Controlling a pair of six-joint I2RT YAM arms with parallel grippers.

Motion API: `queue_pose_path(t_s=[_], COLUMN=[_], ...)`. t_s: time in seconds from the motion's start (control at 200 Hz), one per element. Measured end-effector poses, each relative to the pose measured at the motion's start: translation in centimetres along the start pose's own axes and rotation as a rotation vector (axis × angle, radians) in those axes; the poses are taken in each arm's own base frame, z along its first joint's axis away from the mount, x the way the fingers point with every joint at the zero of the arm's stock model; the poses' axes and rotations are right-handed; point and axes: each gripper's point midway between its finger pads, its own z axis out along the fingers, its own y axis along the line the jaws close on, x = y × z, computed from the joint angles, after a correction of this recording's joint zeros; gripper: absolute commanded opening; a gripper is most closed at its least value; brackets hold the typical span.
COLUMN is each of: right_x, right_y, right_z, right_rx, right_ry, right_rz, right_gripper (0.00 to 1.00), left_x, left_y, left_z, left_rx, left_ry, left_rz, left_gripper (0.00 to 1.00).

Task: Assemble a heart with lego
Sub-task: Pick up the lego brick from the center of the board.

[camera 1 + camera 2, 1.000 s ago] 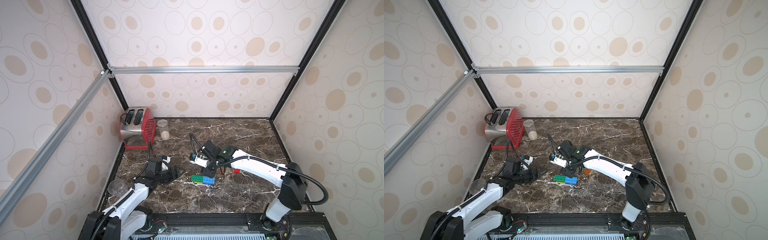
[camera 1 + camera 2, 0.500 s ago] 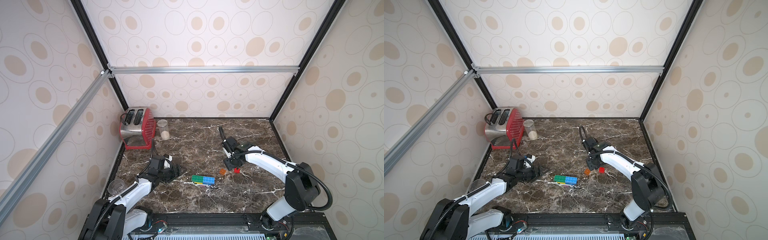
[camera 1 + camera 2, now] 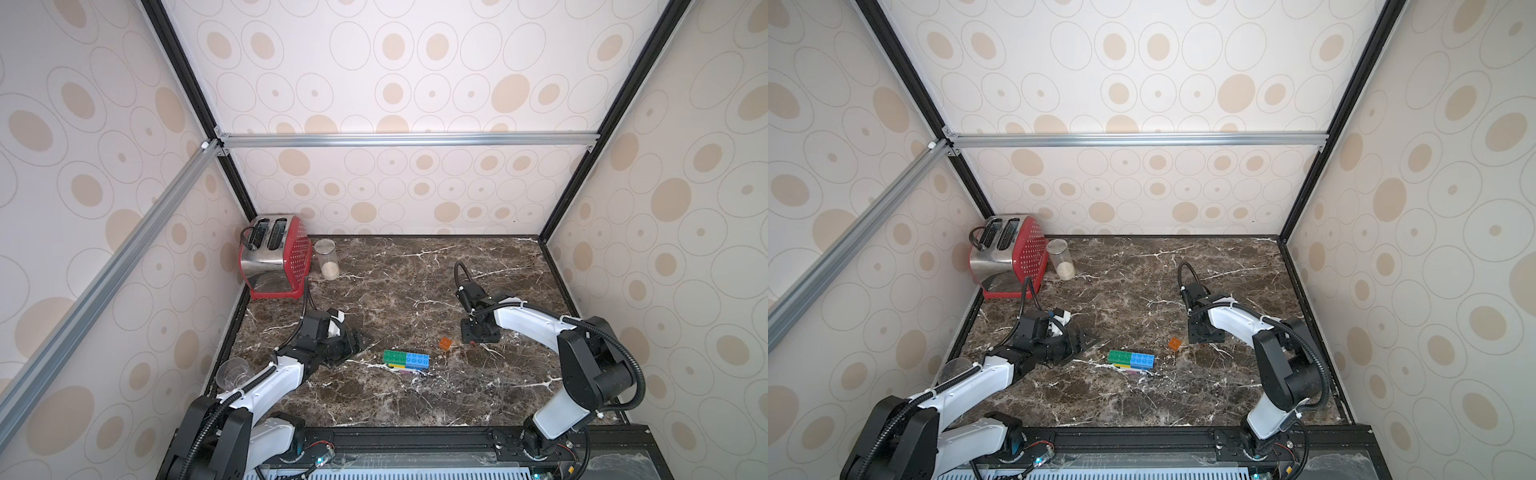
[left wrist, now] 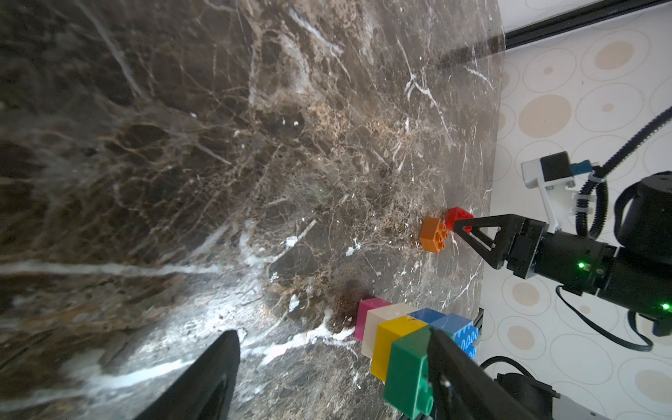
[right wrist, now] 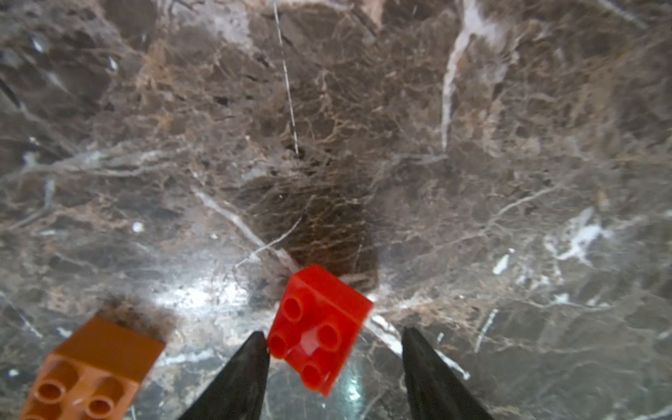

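Observation:
The part-built heart point(image 3: 407, 360) lies at the front middle of the marble table, in both top views: green and blue lego on top, yellow, white and pink below point(image 4: 396, 338). A loose orange brick point(image 3: 445, 343) sits just right of it. A red brick point(image 5: 320, 327) lies studs-up between the fingers of my right gripper point(image 5: 332, 345), which is open and pointing down. One fingertip point(image 5: 251, 360) touches the brick; the other stands clear. In the top views that gripper point(image 3: 478, 334) hides the red brick. My left gripper point(image 3: 357, 338) is open and empty, left of the heart and apart from it.
A red and steel toaster point(image 3: 276, 255) and a glass jar point(image 3: 327, 259) stand at the back left. A clear plastic cup point(image 3: 233, 372) sits at the left edge beside my left arm. Patterned walls close in three sides.
My right arm has swung right, away from the heart, and come down over the red brick. The left arm has barely moved.

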Motion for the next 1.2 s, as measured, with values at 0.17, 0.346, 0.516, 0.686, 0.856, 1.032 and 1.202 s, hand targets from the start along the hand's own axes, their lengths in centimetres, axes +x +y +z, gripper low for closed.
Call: queue_pose_path(t_s=[0.17,0.346,0.516,0.686,0.856,1.032,1.202], right_x=[0.1,-0.1,0.1,-0.4,-0.7,-1.0,-1.2], right_y=[0.8,1.1,0.8,0.7,0.5,0.6,0.7], right_z=[0.5,0.6,1.2,1.2,1.1,0.9,0.8], right_rx=[-0.044,-0.058,-0.039,-0.021,-0.009,-0.008,-0.012], right_ry=[0.008,0.003,0.019,0.006,-0.002,-0.007,-0.011], right_rz=[0.02,0.023,0.022,0.014,0.009,0.0,-0.006], right_gripper=[0.61,0.6,0.53,0.43,0.43,0.43,0.37], left_x=[0.0,0.0,0.0,0.1,0.0,0.0,0.1], left_y=[0.1,0.1,0.2,0.3,0.3,0.3,0.3], left_z=[0.1,0.1,0.1,0.1,0.1,0.1,0.1], left_rx=[-0.005,-0.005,-0.006,-0.009,-0.009,-0.009,-0.009], left_ry=[0.001,0.0,0.001,0.004,0.003,0.003,0.004], left_rz=[-0.002,-0.001,0.001,-0.001,-0.001,-0.001,-0.001], left_gripper=[0.81,0.81,0.81,0.81,0.81,0.81,0.81])
